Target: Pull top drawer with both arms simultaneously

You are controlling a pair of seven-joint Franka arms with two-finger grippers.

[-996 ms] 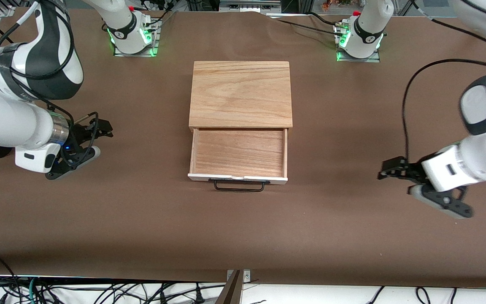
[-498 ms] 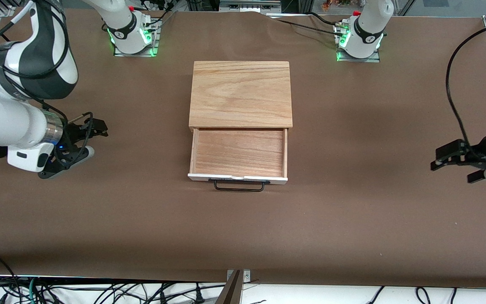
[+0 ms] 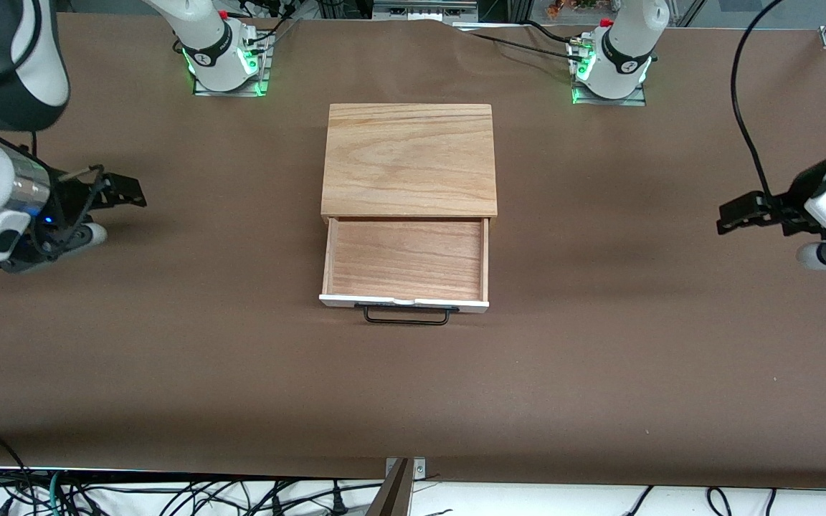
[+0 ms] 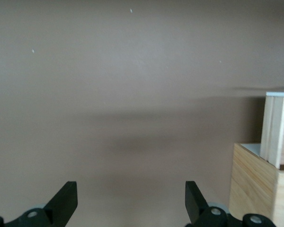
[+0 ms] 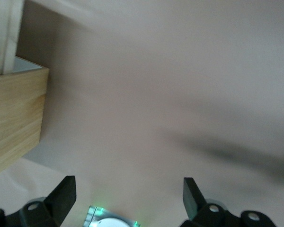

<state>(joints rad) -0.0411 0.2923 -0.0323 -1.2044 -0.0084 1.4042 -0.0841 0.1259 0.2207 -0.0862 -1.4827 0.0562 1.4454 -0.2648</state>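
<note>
The top drawer (image 3: 406, 258) stands pulled out of the light-wood cabinet (image 3: 409, 158), its tray empty. Its white front panel (image 3: 404, 302) and black wire handle (image 3: 406, 315) face the front camera. My right gripper (image 3: 130, 192) is open and empty over bare table toward the right arm's end, well away from the drawer. My left gripper (image 3: 727, 216) is open and empty over bare table toward the left arm's end. The left wrist view shows open fingers (image 4: 66, 201), the cabinet's side (image 4: 253, 189) and the drawer (image 4: 277, 130). The right wrist view shows open fingers (image 5: 191, 194) and the cabinet (image 5: 14, 118).
The brown table (image 3: 599, 373) carries only the cabinet. The arm bases with green lights (image 3: 226, 68) (image 3: 610, 72) stand along the table's edge farthest from the front camera. Cables (image 3: 169, 494) hang below the table's nearest edge.
Both grippers have moved outward from the drawer, toward the table's ends and the base side. The left gripper has swung the farthest. The drawer has not moved.
</note>
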